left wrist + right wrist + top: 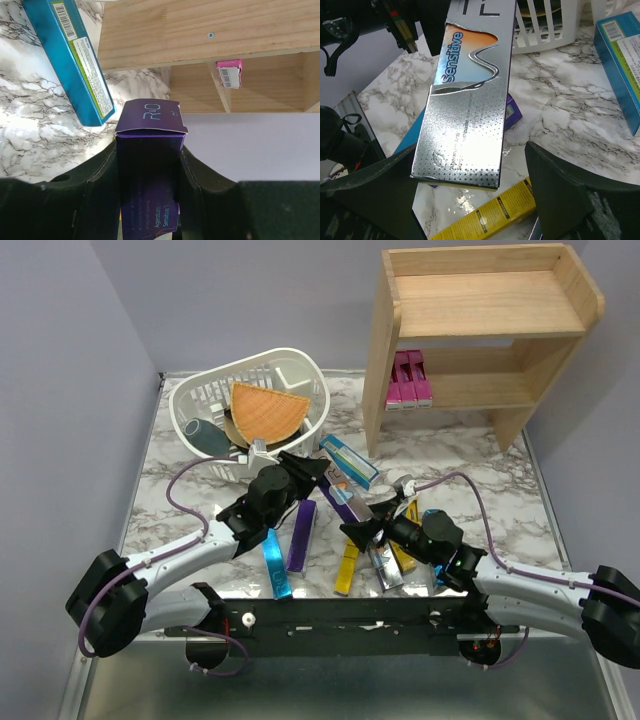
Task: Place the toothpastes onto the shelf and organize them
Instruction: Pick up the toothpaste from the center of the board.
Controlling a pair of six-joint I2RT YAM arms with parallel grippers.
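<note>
shelf (380,350): far right, well apart from both my pincers; pink cartons (410,380) already sit on the lower tier.
silver carton (470,100): tilted between my right pincer (470,150) jaws, which stand apart with no grip yet. Centre on it, then squeeze the long flat sides.
same carton (purple on its other side): clamped in my left pincer (149,155), end toward the shelf. Carry it level and set it beside the pinks.
views: only the wrist cameras show the grips (the arms hide them from above); all the views show loose cartons (301,537).

Wooden shelf (380,350) with pink cartons (410,380) on lower tier, white basket (200,400), loose cartons (302,535) on marble table (470,455)
</note>
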